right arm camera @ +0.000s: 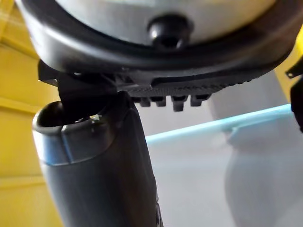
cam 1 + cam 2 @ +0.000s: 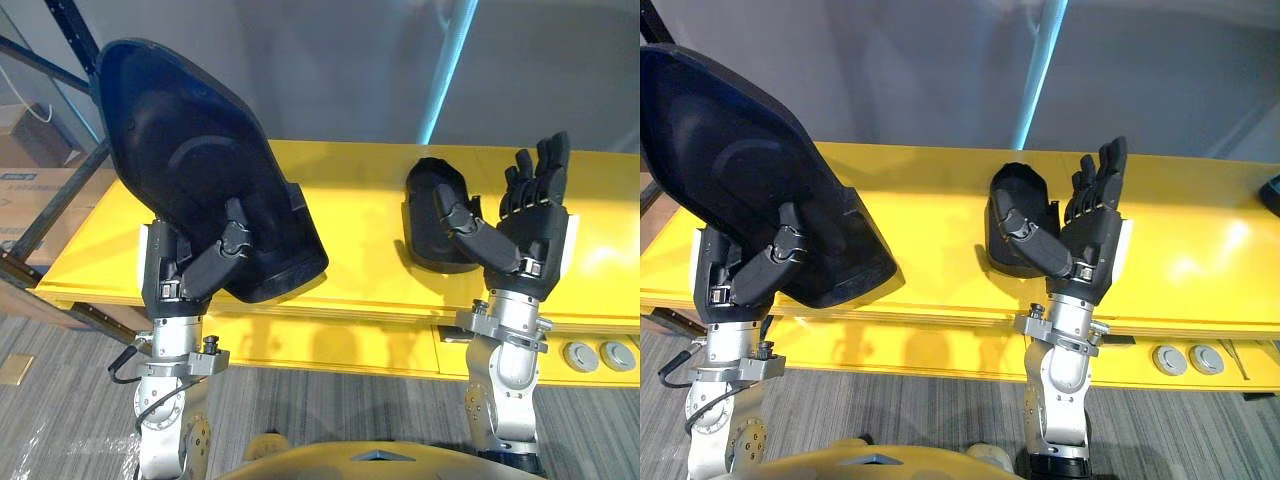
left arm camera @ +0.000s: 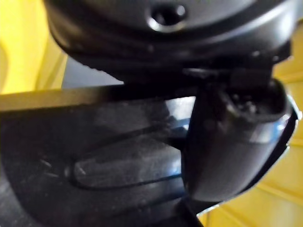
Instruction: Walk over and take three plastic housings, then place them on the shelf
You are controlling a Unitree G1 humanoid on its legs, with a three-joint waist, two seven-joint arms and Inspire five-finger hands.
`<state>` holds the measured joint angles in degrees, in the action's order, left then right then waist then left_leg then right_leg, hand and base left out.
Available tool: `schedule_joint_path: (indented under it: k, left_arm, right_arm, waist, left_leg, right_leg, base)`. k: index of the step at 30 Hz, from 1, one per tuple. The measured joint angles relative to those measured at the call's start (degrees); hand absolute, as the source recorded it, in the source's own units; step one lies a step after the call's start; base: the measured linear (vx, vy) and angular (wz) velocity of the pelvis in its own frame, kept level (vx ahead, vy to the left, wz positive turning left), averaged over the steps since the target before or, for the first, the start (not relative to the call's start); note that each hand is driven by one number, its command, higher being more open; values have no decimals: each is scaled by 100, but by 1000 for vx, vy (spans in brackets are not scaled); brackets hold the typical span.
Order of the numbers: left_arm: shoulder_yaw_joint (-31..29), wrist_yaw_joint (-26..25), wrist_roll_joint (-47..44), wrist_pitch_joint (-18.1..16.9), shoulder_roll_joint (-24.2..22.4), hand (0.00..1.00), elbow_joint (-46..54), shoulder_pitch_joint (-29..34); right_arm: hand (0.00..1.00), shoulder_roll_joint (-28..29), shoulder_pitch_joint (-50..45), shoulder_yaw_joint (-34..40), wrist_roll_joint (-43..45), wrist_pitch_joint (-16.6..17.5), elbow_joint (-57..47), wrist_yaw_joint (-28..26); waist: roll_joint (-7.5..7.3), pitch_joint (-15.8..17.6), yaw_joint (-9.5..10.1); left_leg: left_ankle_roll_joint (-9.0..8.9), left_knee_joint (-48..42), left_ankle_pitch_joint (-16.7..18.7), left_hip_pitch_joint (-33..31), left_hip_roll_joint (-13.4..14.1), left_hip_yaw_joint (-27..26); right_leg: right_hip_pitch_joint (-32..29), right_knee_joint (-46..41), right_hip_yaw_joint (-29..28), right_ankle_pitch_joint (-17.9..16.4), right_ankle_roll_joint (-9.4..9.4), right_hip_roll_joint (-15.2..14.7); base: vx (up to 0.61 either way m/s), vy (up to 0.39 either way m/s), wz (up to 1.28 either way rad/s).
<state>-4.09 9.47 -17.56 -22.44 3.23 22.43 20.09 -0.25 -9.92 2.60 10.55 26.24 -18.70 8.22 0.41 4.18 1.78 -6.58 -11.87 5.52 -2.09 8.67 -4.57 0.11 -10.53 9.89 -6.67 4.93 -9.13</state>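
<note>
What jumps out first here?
The big housing, black, clamped by the left hand and held up over the left end of the yellow shelf. Next, the right hand, open with fingers straight up, beside a small housing lying mid-shelf.

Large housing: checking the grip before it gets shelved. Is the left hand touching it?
Touching. In the left eye view the left hand has its thumb clamped across the large housing; the left wrist view shows that thumb pressed on it.

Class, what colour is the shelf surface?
The shelf is yellow; clearest in left eye view.
</note>
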Motion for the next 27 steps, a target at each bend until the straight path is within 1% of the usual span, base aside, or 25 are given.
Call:
schedule_joint_path:
  k: [1,2,3,4,5,6,7,8,9,10,11,12,13,14,16,18,19,21,23,24,25,26,27]
  left_arm:
    - [25,-49,36,57,5,0,-1,-6]
    - [89,-119,61,161,-2,0,-1,-6]
    - [109,-159,128,225,-2,0,-4,0]
    - [131,-183,218,348,-6,0,-6,18]
    - [162,-164,275,485,-4,0,-5,13]
    - [191,-162,276,513,1,0,-5,13]
    - [217,-147,276,550,5,0,-5,-5]
    - [216,-131,269,565,6,0,-4,-9]
    - [209,-105,263,640,21,0,-4,-33]
    - [186,-64,257,741,52,0,-4,-34]
    - [178,-51,256,776,79,0,-5,-33]
    - [89,38,244,910,177,0,-5,-32]
    - [-9,127,233,997,221,0,-4,-31]
    - [-62,170,222,1034,229,0,-4,-30]
    - [-191,213,225,1160,252,0,-4,-46]
    - [-192,208,225,1244,267,0,-4,-71]
    - [-190,204,227,1383,305,0,-29,-160]
    - [-208,200,187,1530,422,0,-210,-338]
    - [-303,157,120,1704,471,0,-556,-543]
    - [-334,144,61,1754,474,0,-642,-588]
    - [-371,147,-169,1876,506,0,-818,-712]
    - [-373,163,-323,1927,529,0,-904,-779]
    - [-367,218,-725,2091,600,0,-1083,-951]
  right_arm:
    - [100,-9,-1,-17,122,17,-153,-64]
    - [100,-46,3,-35,127,59,-305,-106]
    - [100,-67,5,-36,113,69,-366,-124]
    - [100,-113,6,-46,112,87,-433,-134]
    - [100,-189,12,-73,112,178,-533,-127]
    - [100,-220,12,-68,112,202,-585,-125]
    - [100,-241,36,-54,115,262,-655,-132]
    - [100,-234,60,-47,133,299,-658,-147]
    - [100,-214,102,-32,169,319,-659,-157]
    - [100,-209,127,-61,167,318,-662,-170]
    - [100,-205,128,-87,167,318,-662,-170]
    - [100,-154,114,-217,181,315,-662,-190]
    - [100,-85,83,-358,219,312,-662,-258]
    - [100,-49,60,-443,219,298,-662,-287]
    - [100,34,-33,-746,154,153,-661,-363]
    - [100,-3,-78,-814,149,32,-658,-450]
    - [100,-25,-76,-783,150,-41,-654,-502]
    - [100,-82,-70,-752,164,-160,-648,-571]
    - [100,-258,-66,-750,177,-380,-616,-782]
    - [100,-308,-68,-757,188,-428,-617,-848]
    - [100,-414,-66,-763,263,-509,-616,-990]
    - [100,-443,-62,-764,360,-557,-616,-1064]
    - [100,-521,-54,-752,482,-680,-616,-1238]
  waist:
    - [-2,146,-53]
    - [68,279,-47]
    - [96,322,-31]
    - [137,331,-36]
    - [166,338,-79]
    - [188,325,-81]
    - [262,308,-100]
    - [264,306,-126]
    - [226,316,-174]
    - [200,305,-169]
    - [197,305,-170]
    - [188,295,-174]
    - [185,286,-189]
    - [185,286,-186]
    - [150,232,-204]
    - [111,199,-216]
    - [100,190,-225]
    - [120,168,-231]
    - [173,133,-336]
    - [188,123,-360]
    - [212,109,-380]
    - [226,100,-384]
    - [242,92,-398]
  left_leg:
    - [135,-828,85,-384,23,61]
    - [157,-1554,100,-743,120,113]
    - [160,-1730,95,-822,168,126]
    - [165,-1700,95,-804,194,125]
    - [209,-1354,133,-657,182,10]
    - [216,-1190,160,-600,178,-56]
    - [185,-833,183,-410,119,-153]
    - [172,-623,185,-296,69,-197]
    - [53,-288,110,-125,-53,-315]
    - [81,-195,86,-77,-162,-409]
    - [90,-186,88,-63,-192,-440]
    - [148,-183,120,-35,-276,-540]
    - [181,-158,139,5,-320,-647]
    - [191,-128,144,39,-332,-698]
    - [218,-39,126,68,-345,-834]
    - [232,13,93,65,-355,-862]
    - [234,35,76,59,-364,-866]
    - [233,121,22,64,-384,-872]
    - [229,201,-13,76,-397,-899]
    - [227,218,-20,81,-399,-902]
    - [223,226,-23,73,-394,-923]
    - [220,234,-25,65,-391,-933]
    - [219,289,-52,62,-397,-975]
  right_leg:
    - [18,-56,-10,-61,-50,-9]
    - [15,-115,-50,-80,-64,-5]
    - [14,-151,-64,-88,-54,0]
    - [2,-192,-66,-99,-43,0]
    - [-59,-260,-61,-112,-25,-41]
    - [-115,-289,-75,-111,-23,-52]
    - [-182,-364,-102,-117,7,-101]
    - [-213,-411,-112,-125,40,-147]
    - [-260,-485,-152,-127,111,-277]
    - [-299,-459,-245,-72,195,-369]
    - [-296,-435,-263,-51,225,-394]
    - [-292,-368,-361,16,323,-470]
    - [-290,-281,-419,106,377,-482]
    - [-267,-209,-461,162,383,-485]
    - [-197,118,-523,389,424,-479]
    - [-192,242,-535,469,422,-474]
    - [-191,296,-533,498,436,-475]
    - [-194,377,-532,543,441,-475]
    - [-204,407,-532,556,453,-477]
    - [-208,413,-534,558,455,-477]
    - [-242,421,-555,569,462,-473]
    - [-271,421,-570,575,459,-470]
    - [-324,423,-615,591,460,-470]
  base:
    - [-137,-6,0]
    - [-165,23,-7]
    - [-167,41,-12]
    - [-116,49,2]
    - [-97,36,4]
    - [-89,85,1]
    - [-58,73,-6]
    - [-68,133,0]
    - [-48,126,-9]
    - [-53,154,-13]
    - [-36,135,-27]
    - [-19,114,-29]
    - [-15,98,-33]
    - [5,79,-37]
    - [20,71,-28]
    - [21,26,-9]
    - [0,0,0]
    - [0,0,0]
    - [0,0,0]
    - [12,-4,-5]
    - [9,-5,-8]
    - [3,-5,-16]
    - [-4,-1,-13]
